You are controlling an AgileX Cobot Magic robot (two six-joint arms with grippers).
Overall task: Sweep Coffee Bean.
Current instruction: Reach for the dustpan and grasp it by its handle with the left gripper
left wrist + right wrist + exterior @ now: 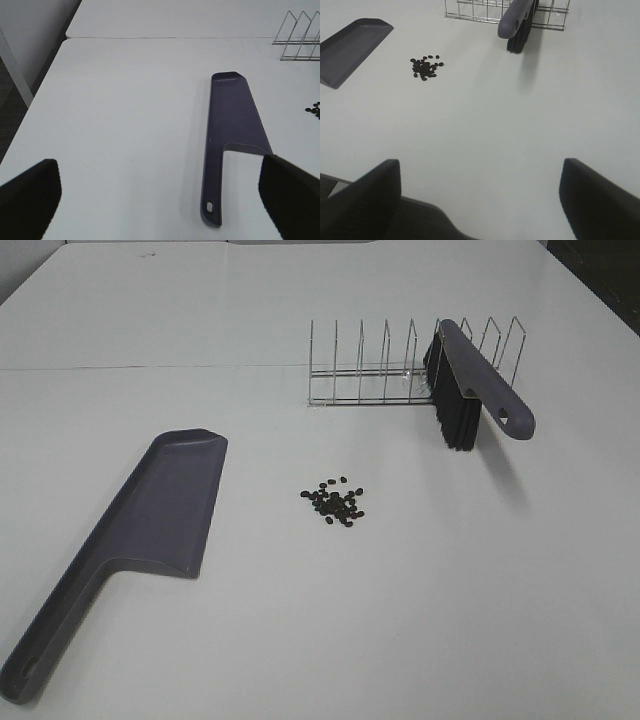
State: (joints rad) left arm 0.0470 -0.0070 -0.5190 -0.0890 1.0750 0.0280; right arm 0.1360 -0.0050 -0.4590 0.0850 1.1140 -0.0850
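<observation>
A small pile of dark coffee beans [333,503] lies on the white table [300,640] near the middle; it also shows in the right wrist view [424,68] and at the edge of the left wrist view [314,109]. A grey-purple dustpan [140,530] lies flat to the left of the beans, handle toward the near edge [232,135] [350,47]. A grey-purple brush [470,385] with black bristles leans in a wire rack [390,370] behind the beans [517,22]. My left gripper [157,170] is open and empty, back from the dustpan's handle. My right gripper [480,167] is open and empty, well short of the beans. Neither gripper shows in the exterior view.
The wire rack [470,9] [300,37] has several upright dividers and stands at the back right. A seam [150,368] runs across the table behind the dustpan. The table's left edge [45,80] drops to a dark floor. The white table top sits below the right gripper.
</observation>
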